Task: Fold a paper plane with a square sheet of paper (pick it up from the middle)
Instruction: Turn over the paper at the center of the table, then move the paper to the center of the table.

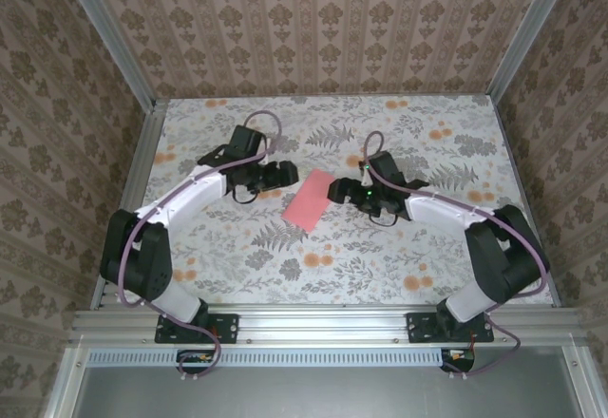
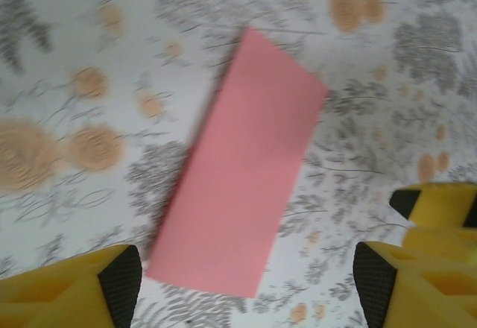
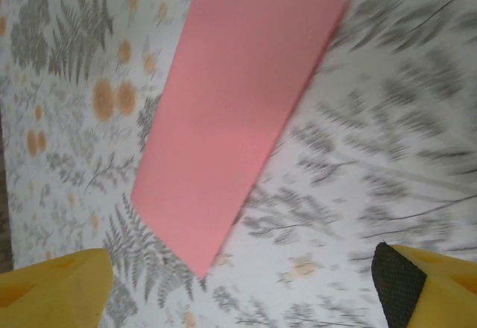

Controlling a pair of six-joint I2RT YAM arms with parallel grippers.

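Lying flat on the counter, the paper rests between the left gripper and right gripper, both spread open, holding nothing.

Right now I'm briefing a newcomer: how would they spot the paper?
On the flower-printed table, look midway between the left hand and the right hand. The paper lies there: a flat oblong, plain salmon pink, unlike the small orange printed flowers around it.

Smooth matt pink paper sheet on a matt flower-printed tabletop
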